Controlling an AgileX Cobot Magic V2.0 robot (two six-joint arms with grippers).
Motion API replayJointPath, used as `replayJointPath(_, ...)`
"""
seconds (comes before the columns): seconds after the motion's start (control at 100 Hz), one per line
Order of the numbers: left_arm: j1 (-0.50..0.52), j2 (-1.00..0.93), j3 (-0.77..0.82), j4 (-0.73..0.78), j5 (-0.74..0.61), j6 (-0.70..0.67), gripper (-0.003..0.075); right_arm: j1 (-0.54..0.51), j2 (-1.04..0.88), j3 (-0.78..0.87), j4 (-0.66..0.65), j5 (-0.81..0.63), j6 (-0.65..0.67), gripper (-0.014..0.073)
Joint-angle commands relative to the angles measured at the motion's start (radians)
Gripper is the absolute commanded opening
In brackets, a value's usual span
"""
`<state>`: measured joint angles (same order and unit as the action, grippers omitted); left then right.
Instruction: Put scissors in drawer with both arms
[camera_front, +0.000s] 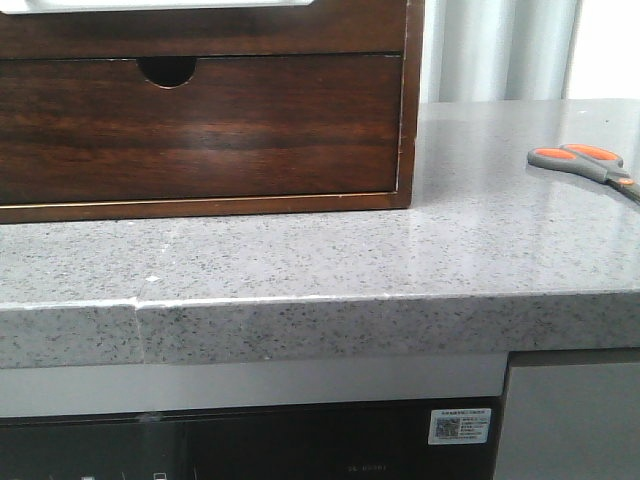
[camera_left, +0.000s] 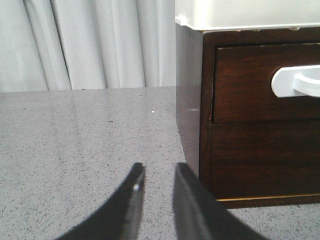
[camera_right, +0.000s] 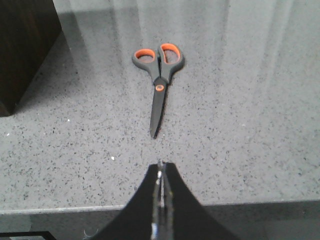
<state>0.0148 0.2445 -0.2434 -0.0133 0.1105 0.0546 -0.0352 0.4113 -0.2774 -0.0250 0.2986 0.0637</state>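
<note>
The scissors (camera_front: 585, 163) lie flat on the grey stone counter at the far right, partly cut off by the frame edge. In the right wrist view the scissors (camera_right: 159, 87) lie closed, blade tips toward my right gripper (camera_right: 160, 166), which is shut and empty a short way from them above the counter's front edge. The dark-brown drawer (camera_front: 200, 130) is closed in its cabinet, notch at its top edge. My left gripper (camera_left: 159, 172) is open and empty, low over the counter beside the cabinet's left front corner. Neither gripper shows in the front view.
The wooden cabinet frame (camera_front: 410, 100) stands on the counter at the back left; its corner (camera_left: 200, 125) is close to my left fingers. A white curved shape (camera_left: 295, 82) shows on its upper front. The counter's front edge (camera_front: 320, 300) runs across. Curtains hang behind.
</note>
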Motion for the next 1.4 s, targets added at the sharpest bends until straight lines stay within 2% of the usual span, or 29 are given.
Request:
replayJointPath(0.0,0.001,0.037,-0.037,-0.014,-0.127,0.0,0.0296,-0.002,0.017,-0.038,0.0,-0.057,-0.011,-0.0116)
replayJointPath(0.03,0.001,0.043,-0.037,-0.02,-0.139,0.0,0.0356,-0.002,0.017,-0.038,0.0,-0.056,-0.011,-0.0116)
replayJointPath(0.08,0.001,0.061,-0.037,-0.032,-0.174,0.0,0.041,-0.002,0.017,-0.038,0.0,-0.056,-0.011,-0.0116)
replayJointPath(0.23,0.001,0.108,-0.037,0.013,-0.268,0.0,0.0405,-0.002,0.017,-0.038,0.0,-0.056,-0.011,-0.0116)
replayJointPath(0.34,0.001,0.149,-0.039,0.205,-0.356,0.0,0.0399,-0.002,0.017,-0.038,0.0,-0.056,-0.011,-0.0116)
replayJointPath(0.5,-0.018,0.232,-0.039,0.551,-0.584,0.0,0.0398,-0.002,0.017,-0.038,0.0,-0.056,-0.011,-0.0116)
replayJointPath(0.61,-0.053,0.306,-0.04,0.641,-0.684,0.0,0.0375,-0.002,0.017,-0.038,0.0,-0.056,-0.011,-0.0116)
replayJointPath(0.92,-0.201,0.533,-0.139,0.804,-0.698,0.004,0.0359,-0.002,0.017,-0.038,0.0,-0.056,-0.011,-0.0116)
replayJointPath(1.05,-0.245,0.637,-0.195,0.821,-0.706,0.033,0.0359,-0.002,0.017,-0.038,0.0,-0.056,-0.011,-0.0116)
replayJointPath(1.39,-0.259,0.822,-0.312,0.832,-0.754,0.058,0.0359,-0.002,0.017,-0.038,0.0,-0.056,-0.011,-0.0116)
